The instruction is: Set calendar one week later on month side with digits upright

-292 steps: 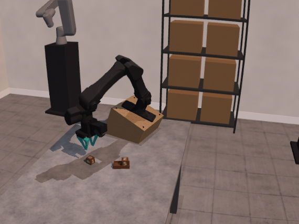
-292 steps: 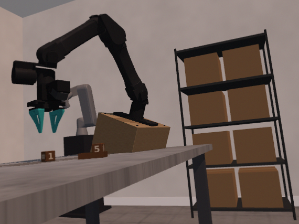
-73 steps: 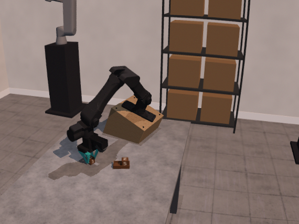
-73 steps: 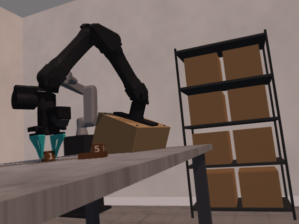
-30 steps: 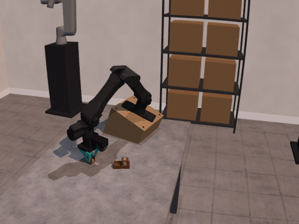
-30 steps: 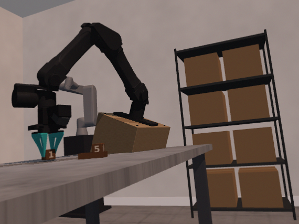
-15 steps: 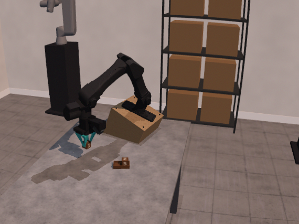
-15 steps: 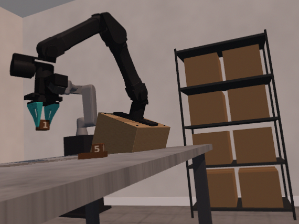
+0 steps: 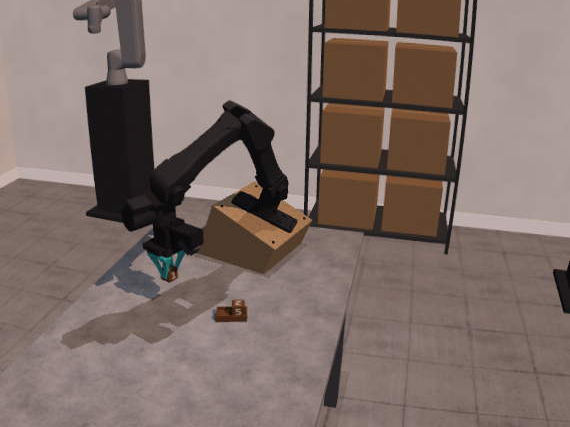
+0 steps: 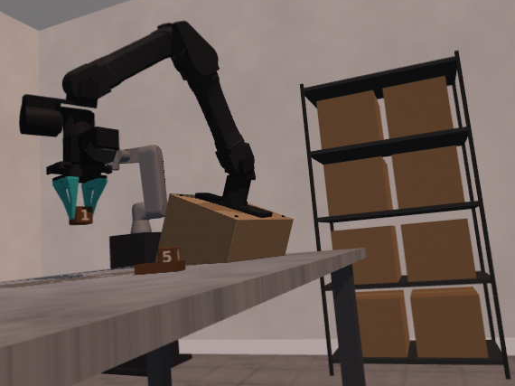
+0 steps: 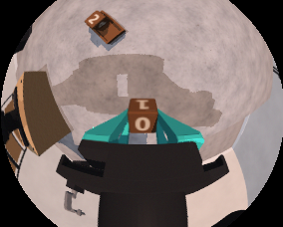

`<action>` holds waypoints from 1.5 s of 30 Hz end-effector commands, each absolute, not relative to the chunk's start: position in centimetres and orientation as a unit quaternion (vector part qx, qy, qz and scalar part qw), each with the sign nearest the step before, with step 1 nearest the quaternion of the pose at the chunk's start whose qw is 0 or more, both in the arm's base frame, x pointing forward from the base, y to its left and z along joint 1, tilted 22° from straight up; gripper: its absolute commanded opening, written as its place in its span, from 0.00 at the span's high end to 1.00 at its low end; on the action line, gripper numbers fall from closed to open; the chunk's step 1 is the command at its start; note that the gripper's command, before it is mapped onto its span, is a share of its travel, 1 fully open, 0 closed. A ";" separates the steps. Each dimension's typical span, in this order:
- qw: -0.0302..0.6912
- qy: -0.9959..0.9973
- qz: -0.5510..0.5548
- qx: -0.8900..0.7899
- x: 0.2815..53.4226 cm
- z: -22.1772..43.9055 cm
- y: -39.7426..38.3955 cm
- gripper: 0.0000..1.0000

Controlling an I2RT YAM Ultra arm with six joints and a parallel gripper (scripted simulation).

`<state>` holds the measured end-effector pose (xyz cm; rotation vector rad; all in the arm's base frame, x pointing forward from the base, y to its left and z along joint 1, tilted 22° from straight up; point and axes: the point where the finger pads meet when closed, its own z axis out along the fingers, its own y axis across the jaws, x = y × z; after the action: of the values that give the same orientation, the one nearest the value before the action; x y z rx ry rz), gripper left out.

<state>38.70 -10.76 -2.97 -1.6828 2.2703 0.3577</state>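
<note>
My gripper point(image 10: 80, 211) with teal fingers is shut on a small brown digit cube point(image 10: 81, 215) and holds it well above the table, left of the tray. The cube shows a 1 toward the exterior camera. In the wrist view the cube point(image 11: 141, 116) shows a 0 and a 1. The brown calendar tray point(image 9: 231, 314) lies flat on the table. One cube point(image 9: 239, 309) stands in its right half, with a 5 on the front and a 2 on top. The tray's left half is empty. The tray also shows in the wrist view point(image 11: 106, 26) at the upper left.
The arm's tan wedge-shaped base point(image 9: 255, 238) stands behind the tray. A black shelf with cardboard boxes point(image 9: 387, 103) stands beyond the table's right edge. A grey arm on a black pedestal point(image 9: 119, 121) stands at the back left.
</note>
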 end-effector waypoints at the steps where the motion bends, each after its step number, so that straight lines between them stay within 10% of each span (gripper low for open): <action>1: 0.142 0.815 0.129 -0.547 38.8 -2.2 -10.6 0.73; 45: 0.079 0.966 0.176 -0.174 39.7 -0.6 -6.4 0.73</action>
<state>39.42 -6.18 -0.96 -0.5293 2.9040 0.5349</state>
